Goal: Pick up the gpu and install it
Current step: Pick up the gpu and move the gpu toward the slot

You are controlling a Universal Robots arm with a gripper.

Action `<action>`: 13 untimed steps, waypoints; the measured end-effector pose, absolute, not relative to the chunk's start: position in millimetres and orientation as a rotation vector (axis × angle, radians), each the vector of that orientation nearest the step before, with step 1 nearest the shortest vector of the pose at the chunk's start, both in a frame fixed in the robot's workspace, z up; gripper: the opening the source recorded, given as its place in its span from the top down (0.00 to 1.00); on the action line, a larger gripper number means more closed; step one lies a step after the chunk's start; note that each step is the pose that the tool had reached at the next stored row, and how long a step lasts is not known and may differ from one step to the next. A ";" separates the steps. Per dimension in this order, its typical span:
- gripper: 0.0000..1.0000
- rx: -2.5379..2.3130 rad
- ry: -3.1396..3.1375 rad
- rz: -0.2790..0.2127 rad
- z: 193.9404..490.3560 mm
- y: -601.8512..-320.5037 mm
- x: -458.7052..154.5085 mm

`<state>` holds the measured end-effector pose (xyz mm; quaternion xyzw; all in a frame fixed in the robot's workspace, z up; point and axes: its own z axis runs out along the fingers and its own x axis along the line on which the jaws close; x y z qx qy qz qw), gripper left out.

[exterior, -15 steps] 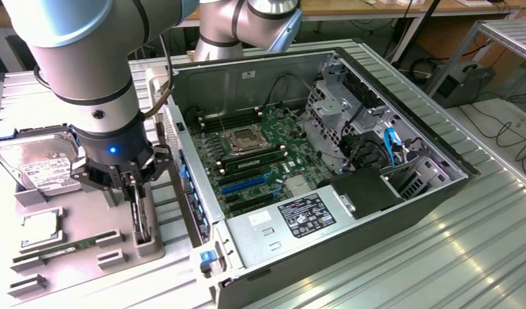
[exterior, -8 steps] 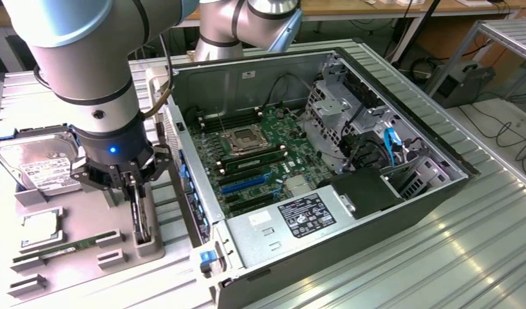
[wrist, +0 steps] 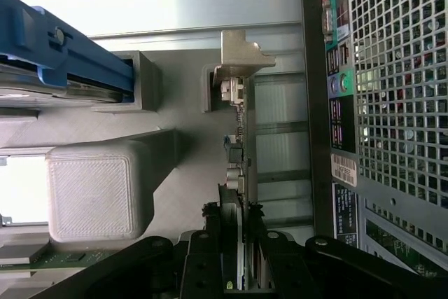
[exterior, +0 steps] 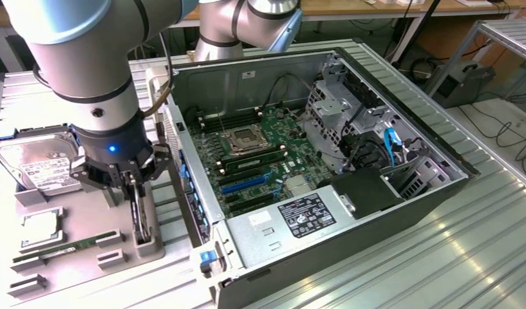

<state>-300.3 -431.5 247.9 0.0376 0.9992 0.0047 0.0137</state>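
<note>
**Operator:** What did you find at the pick-up?

**Inspector:** Your gripper point(exterior: 129, 190) was down over the grey holder point(exterior: 82, 212), on the exterior view's left of the computer case point(exterior: 375, 235). Its jaws stood mostly closed, one finger point(wrist: 207, 257) against each face of the gpu point(wrist: 241, 166). I judged that a grip on the card. The gpu itself stood on edge in its slot in the holder, not yet lifted clear, with its metal bracket point(wrist: 236, 64) at the far end from the fingers.

**Operator:** Was the hold sound?

**Inspector:** It looked square to the card. To do this step well, you needed to keep the fingers flat on both faces and draw the card straight out along its slot. Any twist risked catching the bracket on the holder's end post point(wrist: 208, 89). The case wall ran just beside the card, so you had little room for sideways drift.

**Operator:** And the inventory?

**Inspector:** I counted one gpu, one hard drive point(exterior: 38, 164), one processor chip point(exterior: 41, 230) and one green RAM stick point(exterior: 61, 250), all in the holder. There was one open case and one arm at work.
</note>
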 end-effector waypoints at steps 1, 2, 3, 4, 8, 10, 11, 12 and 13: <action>0.74 0.117 3.112 0.014 248.4 -431.5 -300.3; 0.74 0.117 3.112 0.014 249.0 -431.5 -300.3; 0.74 0.117 3.112 0.014 249.5 -431.5 -300.3; 0.74 0.117 3.112 0.015 250.0 -431.5 -300.3; 0.74 0.117 3.112 0.014 253.6 -431.5 -300.3; 0.74 0.117 3.112 0.014 255.3 -431.5 -300.4; 0.74 0.117 3.112 0.014 256.1 -431.5 -300.3; 0.74 0.117 3.112 0.014 256.8 -431.5 -300.3; 0.74 0.117 3.112 0.015 257.8 -431.5 -300.3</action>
